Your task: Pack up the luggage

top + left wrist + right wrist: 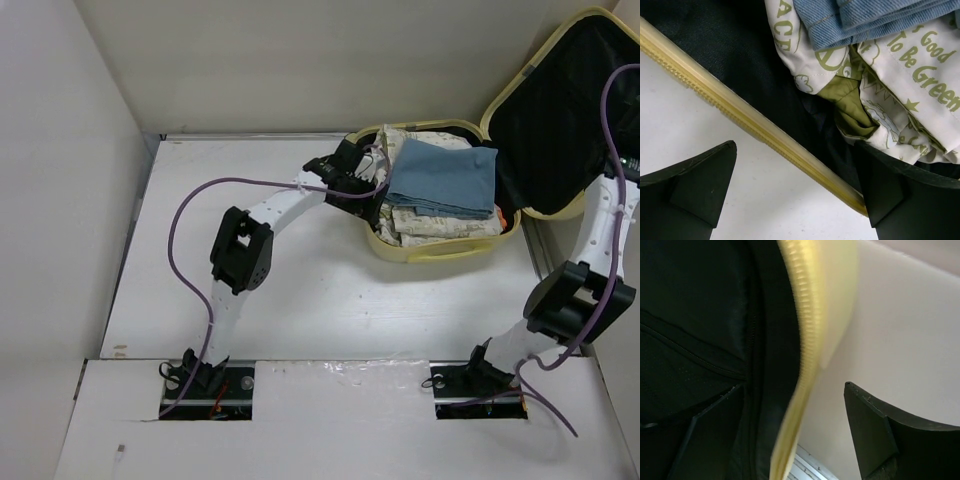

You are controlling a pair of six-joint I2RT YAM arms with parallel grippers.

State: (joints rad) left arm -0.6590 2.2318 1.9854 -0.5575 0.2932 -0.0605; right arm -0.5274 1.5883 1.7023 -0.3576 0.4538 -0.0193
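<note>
the left gripper is spread wide and grips nothing: one finger sits outside over the white table, the other inside the case beside the packed clothes, with the yellow rim running diagonally between them. the right gripper is also wide apart, straddling the raised lid's yellow edge, one finger against the black lining and one on the outer side; it is not closed on the edge, and whether either finger touches it cannot be told. the luggage lies open at the far right of the table, base flat with its opening upward, lid standing up at the right with its lining facing left toward the arms. the hinge side runs near to far; the long axis cannot be told. inside, a folded blue denim cloth rests on cream fabric printed in green.
</note>
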